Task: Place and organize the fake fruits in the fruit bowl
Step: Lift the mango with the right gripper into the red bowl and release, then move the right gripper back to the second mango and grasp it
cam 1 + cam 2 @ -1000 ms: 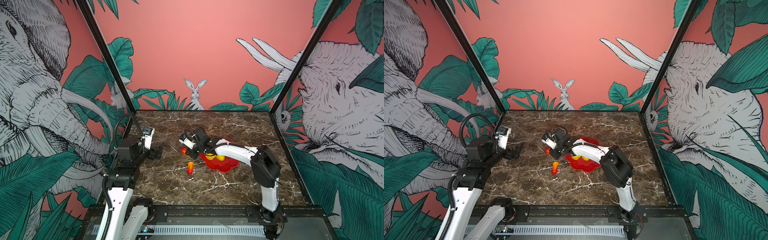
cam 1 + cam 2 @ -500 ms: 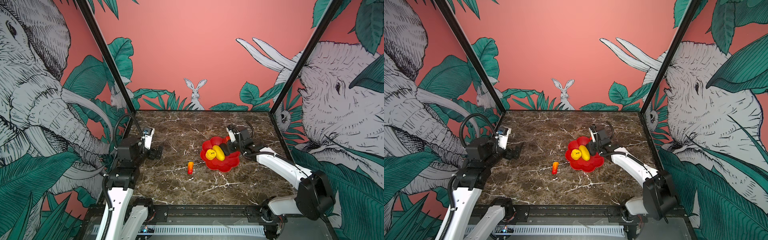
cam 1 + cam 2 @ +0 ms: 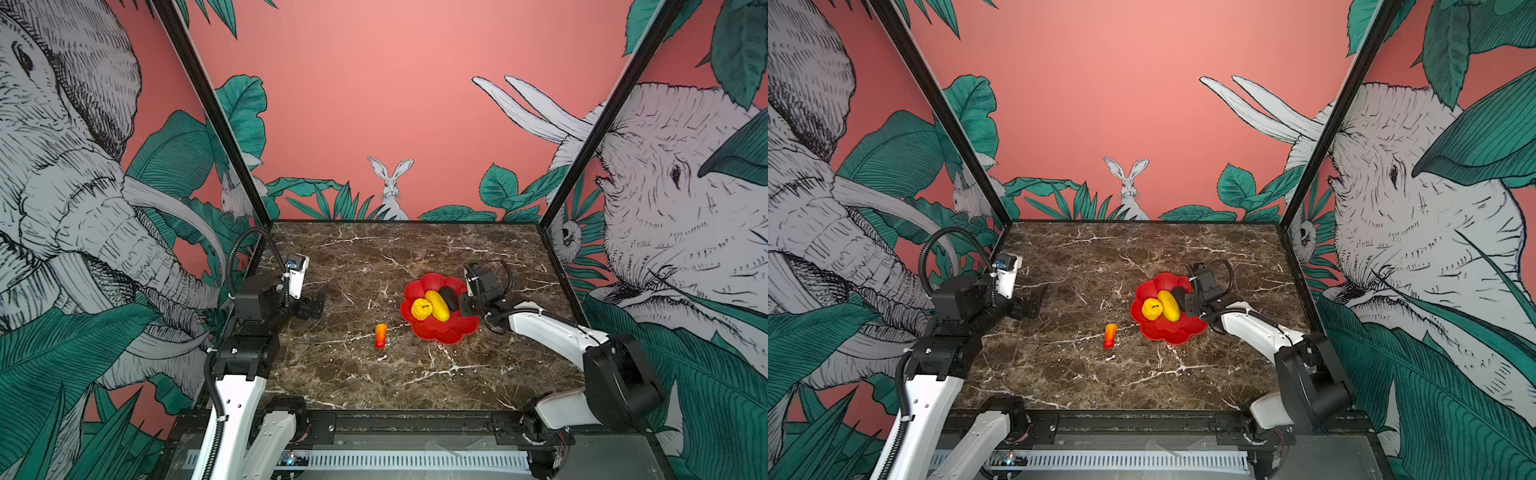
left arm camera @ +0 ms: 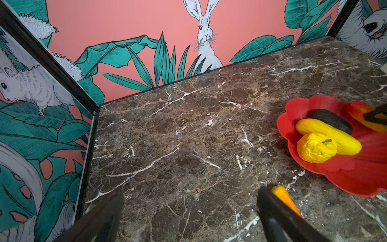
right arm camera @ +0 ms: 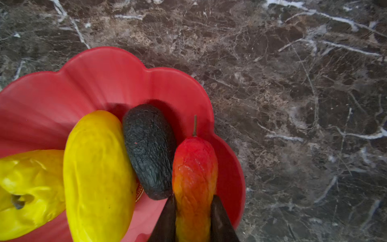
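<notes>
desk [image 3: 374,374] carries everything. right arm lies low, forearm stretched to the fruit bowl [image 3: 453,330] right rim. left arm is elbow-up at desk's left; left claw [image 4: 190,192] gapes wide, empty. right claw [image 5: 193,222] pinches orange-red fruit [image 5: 194,167] over the bowl, just beside dark oval [image 5: 149,150]. long yellow fruit [image 3: 437,305] and yellow apple [image 3: 421,309] sit in the bowl. second orange-red fruit [image 3: 380,336] lies on desk, left of the bowl.

Three fruits [image 3: 436,305] in fruit bowl [image 3: 444,332], held fruit [image 5: 194,178] at its right, loose fruit [image 3: 380,335] left on table [image 3: 353,374]
</notes>
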You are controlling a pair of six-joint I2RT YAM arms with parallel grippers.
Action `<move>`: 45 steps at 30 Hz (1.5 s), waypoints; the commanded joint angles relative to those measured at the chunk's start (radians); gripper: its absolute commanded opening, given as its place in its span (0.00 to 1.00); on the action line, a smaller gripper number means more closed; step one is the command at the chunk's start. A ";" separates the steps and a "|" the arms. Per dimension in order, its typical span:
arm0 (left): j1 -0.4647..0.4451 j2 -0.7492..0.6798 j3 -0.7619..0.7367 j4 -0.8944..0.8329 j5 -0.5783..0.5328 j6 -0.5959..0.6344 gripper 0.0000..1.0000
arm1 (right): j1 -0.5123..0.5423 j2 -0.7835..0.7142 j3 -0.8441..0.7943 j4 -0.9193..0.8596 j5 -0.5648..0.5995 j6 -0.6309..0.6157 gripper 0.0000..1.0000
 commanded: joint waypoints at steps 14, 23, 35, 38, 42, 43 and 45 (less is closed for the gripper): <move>0.004 0.005 -0.008 -0.008 0.010 0.017 1.00 | -0.001 0.006 0.005 0.057 0.003 0.031 0.41; 0.004 0.004 -0.008 -0.007 0.010 0.017 1.00 | 0.000 -0.060 0.082 -0.015 0.048 -0.076 0.56; 0.004 0.014 -0.005 -0.008 0.010 0.017 1.00 | 0.192 -0.074 0.170 0.044 -0.314 -0.357 0.99; 0.003 0.013 -0.005 -0.008 0.010 0.017 1.00 | 0.302 -0.012 0.218 0.021 -0.281 -0.433 0.99; 0.004 0.012 -0.005 -0.004 0.011 0.017 1.00 | 0.377 0.063 0.265 0.029 -0.340 -0.435 0.99; 0.004 0.011 -0.006 -0.006 0.013 0.018 1.00 | 0.387 0.084 0.280 0.024 -0.343 -0.423 0.99; 0.003 0.012 -0.004 -0.006 0.013 0.017 1.00 | 0.413 0.127 0.309 0.017 -0.361 -0.401 0.99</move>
